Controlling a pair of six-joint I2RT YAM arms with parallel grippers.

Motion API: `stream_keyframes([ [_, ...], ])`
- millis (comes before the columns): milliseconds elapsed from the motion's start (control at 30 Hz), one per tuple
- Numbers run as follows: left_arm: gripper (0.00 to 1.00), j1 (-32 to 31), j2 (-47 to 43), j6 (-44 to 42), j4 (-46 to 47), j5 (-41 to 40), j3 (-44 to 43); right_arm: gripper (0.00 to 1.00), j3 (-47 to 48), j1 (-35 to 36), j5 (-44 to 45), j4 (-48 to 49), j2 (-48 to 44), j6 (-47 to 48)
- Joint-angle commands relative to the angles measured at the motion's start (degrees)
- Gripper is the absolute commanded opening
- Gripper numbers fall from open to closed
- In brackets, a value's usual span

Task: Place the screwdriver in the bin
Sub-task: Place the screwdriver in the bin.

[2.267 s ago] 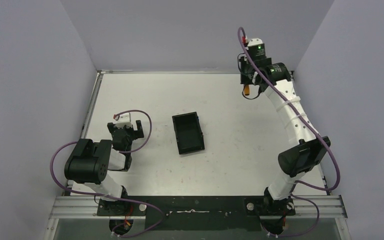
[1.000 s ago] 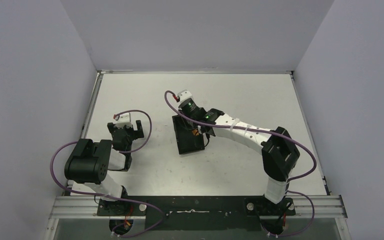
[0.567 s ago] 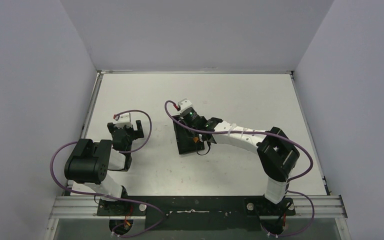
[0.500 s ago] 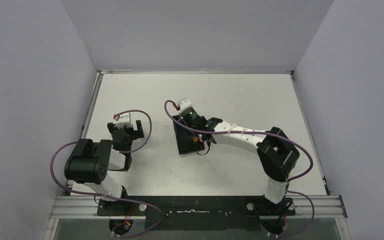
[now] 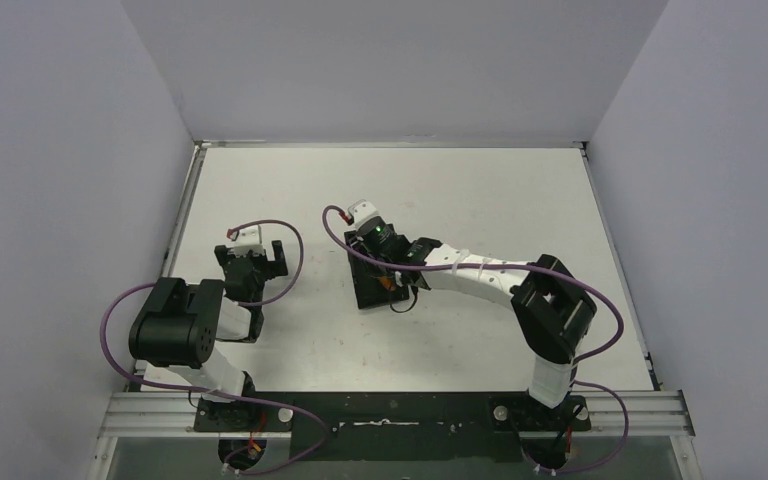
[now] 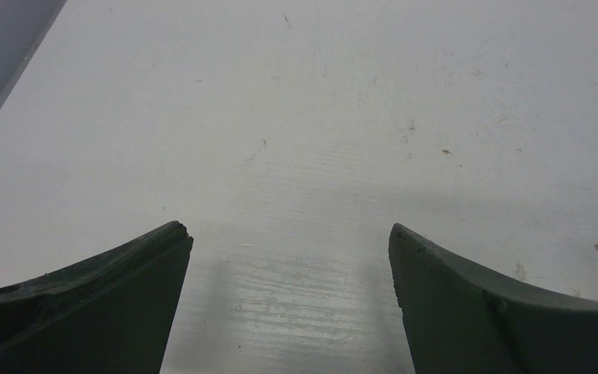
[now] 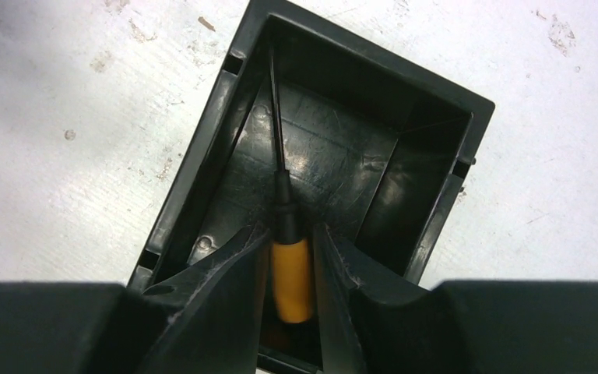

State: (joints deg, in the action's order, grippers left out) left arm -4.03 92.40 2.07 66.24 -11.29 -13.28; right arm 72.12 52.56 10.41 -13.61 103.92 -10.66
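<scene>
- Work cell: one white, scuffed table (image 5: 500, 190) boxed in by plain grey walls (image 5: 390, 60) on three sides, with an aluminium rail (image 5: 400, 412) along the near edge.
- Count: one screwdriver (image 7: 290, 265), one bin (image 7: 206, 156), two arms, two grippers, and one purple cable (image 5: 615, 330) looped along each arm.
- The bin was black, open-topped and low-walled. It sat near the table's middle, slightly skewed to the table edges.
- Right arm: elbow (image 5: 555, 310) was raised over its base. The white forearm stretched low and leftward across the table, ending with the wrist over the bin.
- Right gripper (image 7: 290, 234) was clamped on the screwdriver's orange handle, one finger pressed to each side.
- The handle hung over the bin's near end, inside the walls. The thin black shaft ran along the bin's left wall, its tip close to the far-left corner.
- Couldn't tell from either view whether the shaft or tip touched the bin's floor.
- Left arm: folded back close to its base, shoulder block (image 5: 175, 335) bulky at the near left. Its gripper was low over the table, well apart from the bin.
- Left gripper (image 6: 288, 234) was released. Its fingers (image 6: 124, 304) were spread wide, with only bare tabletop between them.
</scene>
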Motion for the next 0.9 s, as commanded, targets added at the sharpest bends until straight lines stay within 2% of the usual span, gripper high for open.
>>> stream_keyframes([
  [0, 0.97, -0.1, -0.1, -0.4, 3.1, 0.5, -1.3, 0.30, 2.8, 0.7, -0.4, 1.0, -0.1, 1.1],
  [100, 0.97, -0.1, -0.1, -0.4, 3.0, 0.5, -1.3, 0.32, 3.4, 0.9, -0.4, 0.5, -0.2, 1.1],
  [267, 0.97, -0.1, 0.0, -0.4, 3.0, 0.5, -1.3, 0.41, 4.6, 1.1, -0.3, -0.5, -1.1, 1.0],
  [367, 0.97, -0.1, -0.1, -0.4, 3.1, 0.5, -1.3, 0.58, 4.9, 1.3, -0.4, -0.9, -1.9, 1.0],
  [467, 0.97, -0.1, -0.1, -0.3, 3.0, 0.5, -1.3, 0.68, 5.4, 1.3, -0.2, -1.7, -2.2, 1.0],
  [567, 0.97, -0.1, 0.0, -0.4, 3.0, 0.5, -1.3, 0.87, 6.1, 1.3, -0.3, -2.6, -2.2, 0.7],
  [667, 0.97, -0.1, -0.1, -0.3, 3.0, 0.5, -1.4, 0.99, 6.7, 1.4, -0.1, -3.5, -2.3, 0.3],
  [867, 0.97, -0.1, -0.1, -0.4, 3.1, 0.5, -1.3, 1.00, 9.5, 1.4, 2.0, -5.6, -2.2, -1.7],
])
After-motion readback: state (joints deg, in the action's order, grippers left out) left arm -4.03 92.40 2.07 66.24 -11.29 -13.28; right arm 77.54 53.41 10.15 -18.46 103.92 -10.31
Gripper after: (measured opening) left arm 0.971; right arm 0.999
